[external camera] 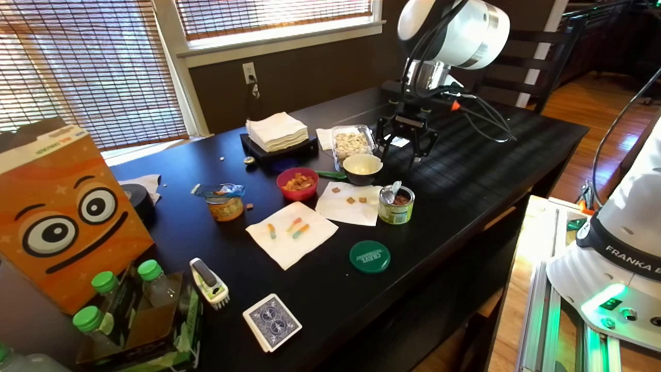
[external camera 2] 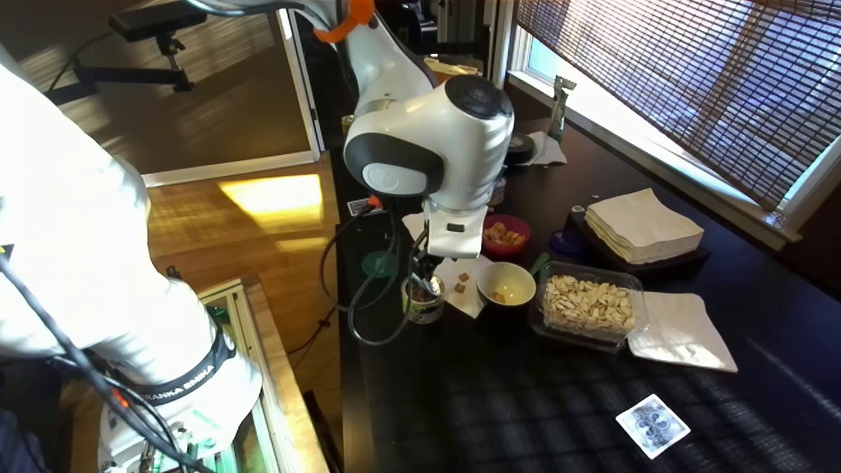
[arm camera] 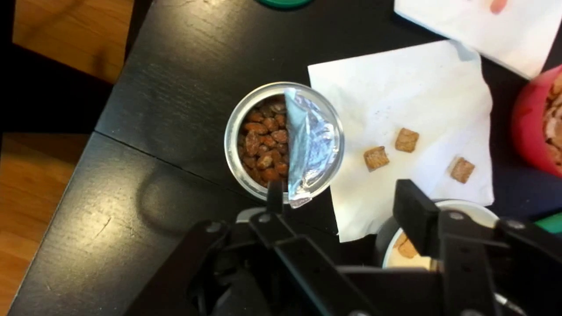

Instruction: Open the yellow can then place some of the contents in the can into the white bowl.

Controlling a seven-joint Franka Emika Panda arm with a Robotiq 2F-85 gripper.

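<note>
In exterior view: yellow can (external camera: 395, 214) open, upright toward table (external camera: 444, 191) edge facing robot base (external camera: 614, 279); opening looks done; gripper (external camera: 398, 156) wide, holding nothing; red bowl (external camera: 298, 195) has orange-brown pieces (external camera: 298, 182)

In exterior view: white bowl (external camera 2: 506, 281) farther in from that edge, beside clear tub (external camera 2: 638, 314) of pale bits (external camera 2: 588, 305); small brown piece (external camera 2: 499, 297) inside

In wrist view: brown nuts (arm camera: 265, 142) in can, foil (arm camera: 312, 140) folded over part of mouth; fingers (arm camera: 415, 215) well apart, one hiding part of white bowl; its piece seems more like squares (arm camera: 406, 140) on napkin (arm camera: 417, 96) than nut, so transfer probably left to do
</note>
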